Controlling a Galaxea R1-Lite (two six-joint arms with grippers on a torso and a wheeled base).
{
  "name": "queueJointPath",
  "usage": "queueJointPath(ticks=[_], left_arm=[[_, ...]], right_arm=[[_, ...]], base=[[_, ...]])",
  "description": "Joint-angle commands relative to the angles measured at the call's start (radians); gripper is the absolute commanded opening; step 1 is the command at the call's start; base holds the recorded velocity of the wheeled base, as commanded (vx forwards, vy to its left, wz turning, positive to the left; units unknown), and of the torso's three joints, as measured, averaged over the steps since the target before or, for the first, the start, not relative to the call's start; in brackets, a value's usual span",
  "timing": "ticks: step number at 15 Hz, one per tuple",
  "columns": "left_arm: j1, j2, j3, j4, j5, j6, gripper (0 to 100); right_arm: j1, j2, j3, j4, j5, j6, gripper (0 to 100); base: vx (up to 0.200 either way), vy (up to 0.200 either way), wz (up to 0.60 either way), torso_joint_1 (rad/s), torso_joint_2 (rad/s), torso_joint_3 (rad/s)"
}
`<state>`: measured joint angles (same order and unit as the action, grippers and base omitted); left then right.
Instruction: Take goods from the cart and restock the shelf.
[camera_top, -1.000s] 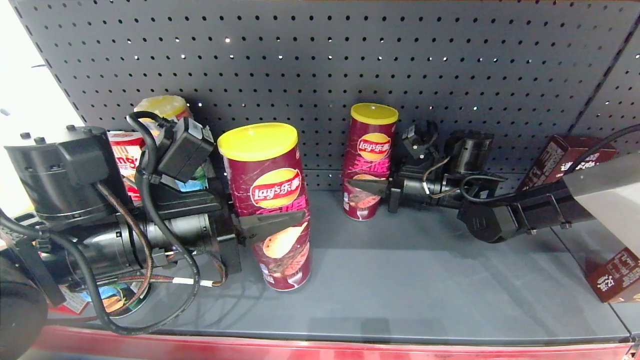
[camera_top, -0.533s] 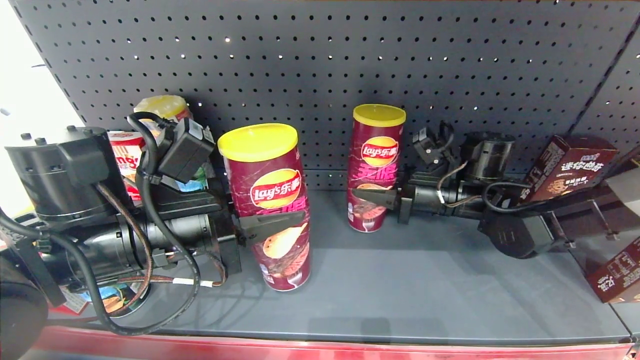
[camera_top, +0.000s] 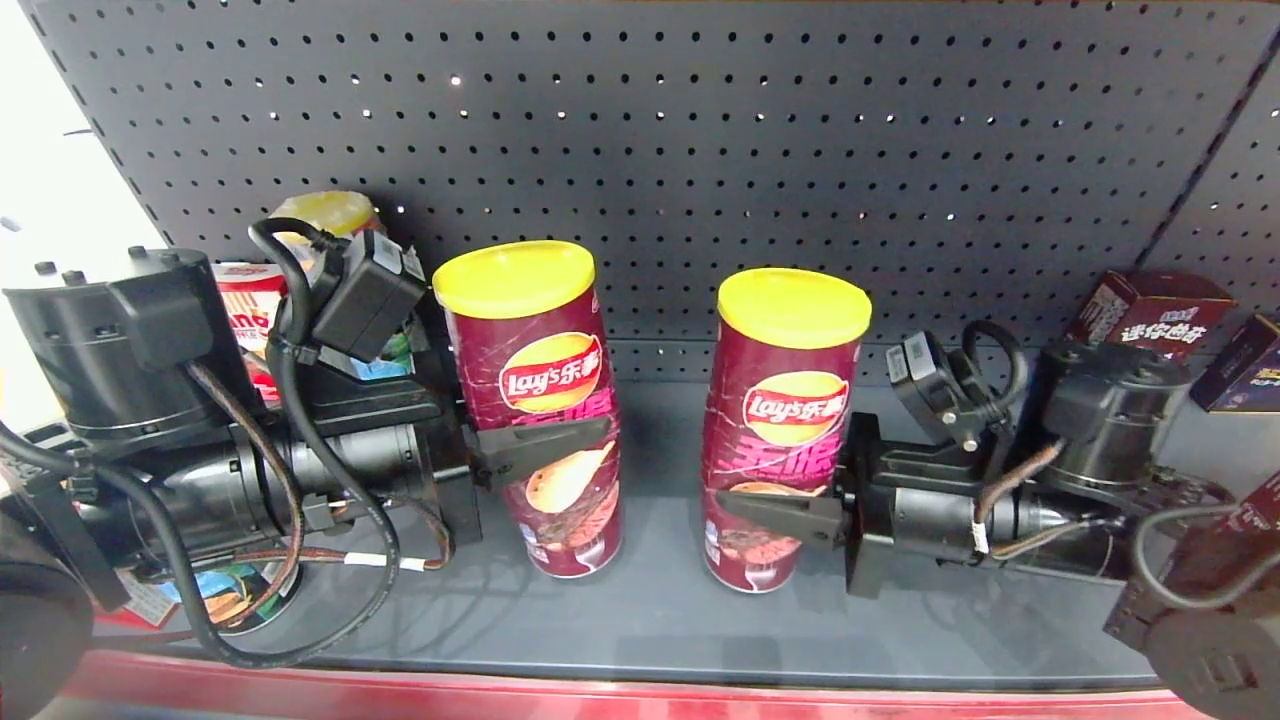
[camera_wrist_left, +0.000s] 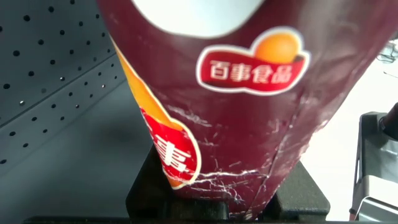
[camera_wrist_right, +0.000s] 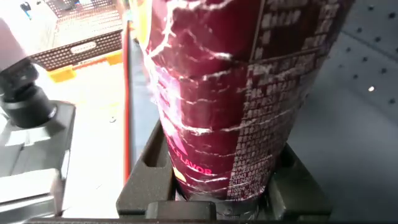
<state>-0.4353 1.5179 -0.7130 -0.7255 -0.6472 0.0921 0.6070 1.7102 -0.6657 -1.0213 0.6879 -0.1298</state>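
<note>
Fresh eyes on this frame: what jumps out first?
First the left can and right can, maroon chip cans with yellow lids, upright side by side at the grey shelf. The left gripper is shut on the first, the right gripper on the second. Dark pegboard behind; brown boxes at the far right.

On the shelf (camera_top: 660, 625), the left can (camera_top: 535, 400) and right can (camera_top: 782, 420) stand side by side before the pegboard (camera_top: 700, 120); boxes (camera_top: 1150, 310) sit farther right.
</note>
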Motion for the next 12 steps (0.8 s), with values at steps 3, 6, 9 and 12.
queueJointPath(ticks=[3,6,9,12], left_arm=[[0.001,-0.002,0.001,0.0,0.0,-0.002,0],[0.001,-0.002,0.003,0.0,0.0,-0.002,0],[0.001,-0.002,0.003,0.0,0.0,-0.002,0],[0.001,-0.001,0.004,0.0,0.0,-0.003,0]], right_arm=[[0.048,-0.054,0.121,-0.068,-0.051,-0.001,0],[0.045,-0.031,0.137,-0.076,-0.051,-0.007,0],[0.042,-0.003,0.129,-0.077,-0.051,-0.008,0],[0.04,0.019,0.115,-0.085,-0.051,-0.008,0]], base=[[0.0,0.0,0.0,0.0,0.0,0.0],[0.0,0.0,0.0,0.0,0.0,0.0],[0.0,0.0,0.0,0.0,0.0,0.0],[0.0,0.0,0.0,0.0,0.0,0.0]])
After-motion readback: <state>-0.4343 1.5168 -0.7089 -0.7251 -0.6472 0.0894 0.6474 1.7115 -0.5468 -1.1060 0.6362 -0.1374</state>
